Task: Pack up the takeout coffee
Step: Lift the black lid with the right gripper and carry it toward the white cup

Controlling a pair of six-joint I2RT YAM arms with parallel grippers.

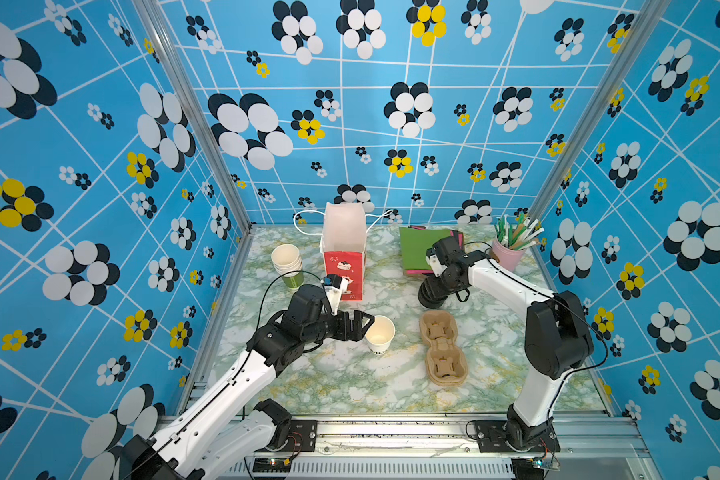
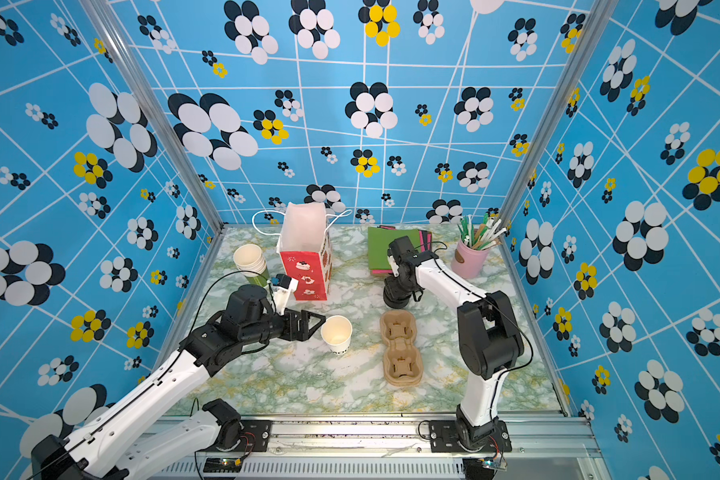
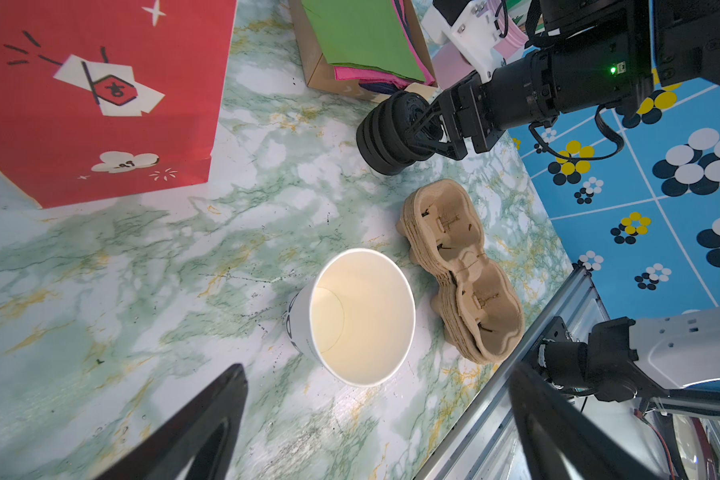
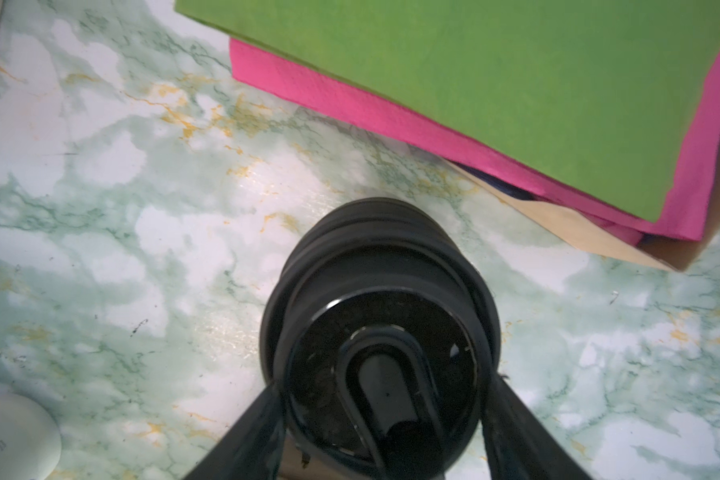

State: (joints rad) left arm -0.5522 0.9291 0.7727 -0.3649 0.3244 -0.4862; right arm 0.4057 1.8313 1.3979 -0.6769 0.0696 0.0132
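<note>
Near the middle of the table [image 1: 341,382], left of the tray [image 1: 443,347], the cup [image 1: 380,336] stands upright with its top open — the left gripper [image 1: 366,329] sits just beside it, jaws wide apart. The right gripper [image 4: 381,419] sits around the black lids [image 4: 375,257] — I cannot tell if it squeezes them.

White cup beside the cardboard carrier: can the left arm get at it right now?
Probably yes: the left gripper is open, the white cup stands just ahead of it, nothing between.
</note>
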